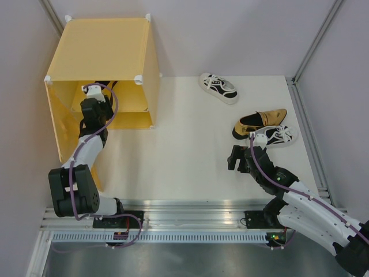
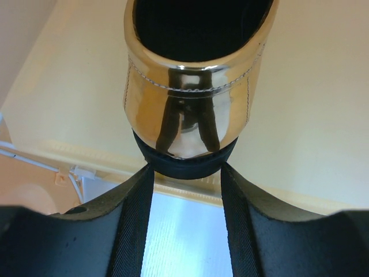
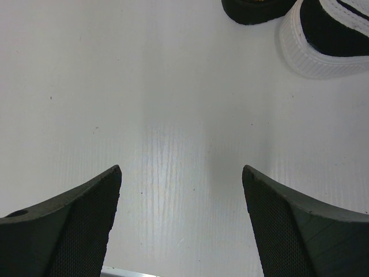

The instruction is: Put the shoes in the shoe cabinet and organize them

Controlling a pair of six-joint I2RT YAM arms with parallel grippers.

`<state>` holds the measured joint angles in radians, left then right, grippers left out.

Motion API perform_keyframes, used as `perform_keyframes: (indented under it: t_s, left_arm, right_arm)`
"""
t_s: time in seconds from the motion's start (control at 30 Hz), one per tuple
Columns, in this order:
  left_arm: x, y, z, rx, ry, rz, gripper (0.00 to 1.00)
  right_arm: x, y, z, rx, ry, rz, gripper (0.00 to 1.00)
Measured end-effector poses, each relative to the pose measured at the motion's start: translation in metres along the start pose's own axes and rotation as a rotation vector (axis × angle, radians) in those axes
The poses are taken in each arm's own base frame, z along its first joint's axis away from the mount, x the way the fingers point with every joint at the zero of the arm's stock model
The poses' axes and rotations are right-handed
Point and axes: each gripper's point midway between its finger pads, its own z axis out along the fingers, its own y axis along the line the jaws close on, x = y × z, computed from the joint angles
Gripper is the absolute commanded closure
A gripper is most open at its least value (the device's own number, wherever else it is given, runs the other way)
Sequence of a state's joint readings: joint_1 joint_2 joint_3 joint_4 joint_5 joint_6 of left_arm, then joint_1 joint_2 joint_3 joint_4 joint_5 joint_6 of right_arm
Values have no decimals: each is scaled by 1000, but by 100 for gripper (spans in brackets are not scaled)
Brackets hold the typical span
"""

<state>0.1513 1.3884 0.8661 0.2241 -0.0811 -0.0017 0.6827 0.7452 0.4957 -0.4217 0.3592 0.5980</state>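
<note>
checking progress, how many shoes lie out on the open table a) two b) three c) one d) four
b: a white sneaker, a gold loafer and a second sneaker lie on the table, while the other loafer is in the cabinet by the left gripper

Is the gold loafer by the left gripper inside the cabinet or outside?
Inside. The left gripper has let go of the gold loafer on a yellow panel of the shoe cabinet; overhead, its arm reaches in.

No text, label, brand, number or sign can be read anywhere in these views.
</note>
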Motion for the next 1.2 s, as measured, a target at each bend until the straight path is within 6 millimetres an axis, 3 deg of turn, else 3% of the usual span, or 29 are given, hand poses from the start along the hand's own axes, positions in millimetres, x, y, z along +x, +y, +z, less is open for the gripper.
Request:
perform_keyframes:
  t_s: [0.37, 0.67, 0.97, 1.2]
  left_arm:
    - [-7, 7, 6, -35, -16, 20, 38]
    - [-11, 9, 2, -48, -20, 18, 17]
    - [-44, 12, -54, -46, -79, -30, 2]
    - [-25, 4, -101, -2, 8, -102, 0]
  right_arm:
    - [0, 0, 0, 0, 0, 0, 11]
    - [0, 1, 0, -4, 2, 0, 11]
    - [1, 1, -1, -9, 6, 0, 11]
    - [-4, 1, -1, 12, 6, -6, 11]
